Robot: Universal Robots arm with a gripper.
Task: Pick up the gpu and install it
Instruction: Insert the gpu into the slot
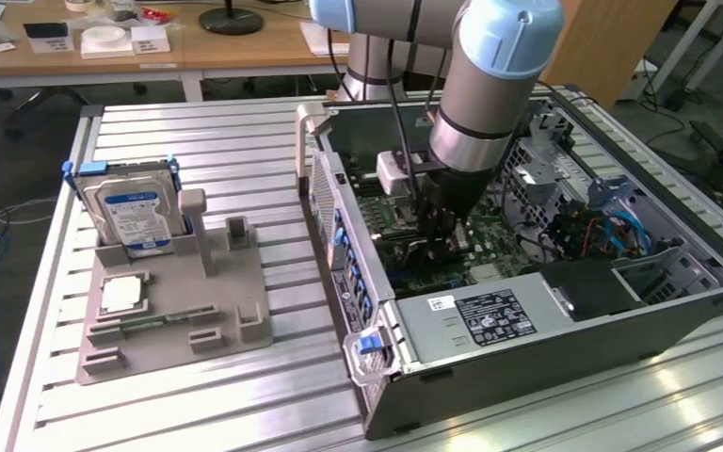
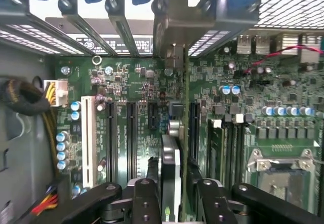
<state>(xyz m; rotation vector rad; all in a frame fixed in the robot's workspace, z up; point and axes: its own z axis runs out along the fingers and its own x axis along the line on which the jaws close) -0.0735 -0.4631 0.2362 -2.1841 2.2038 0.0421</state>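
- Nearest us in the wrist view, we see the gripper [image 2: 172,196] with its two dark fingers [image 2: 143,201] standing on either side of the gpu [image 2: 170,171]; the card sits edge-on between them, upright over the green motherboard [image 2: 136,82].
- We cannot tell whether the fingers press on the card or stand just clear of it; the gap looks narrow, and the fingertips are cut off at the frame's edge.
- Beyond the card, we see long black expansion slots [image 2: 130,133] and one white slot [image 2: 88,138]; the card's lower edge is hidden, so we cannot say whether it is seated.
- In the exterior view, the arm [image 1: 481,104] reaches down into the open computer case [image 1: 563,320], hiding the card.
- On the exterior view's left, well apart, a grey holder [image 1: 173,311] carries the hard drive [image 1: 136,212] upright and the CPU chip [image 1: 123,294] flat.
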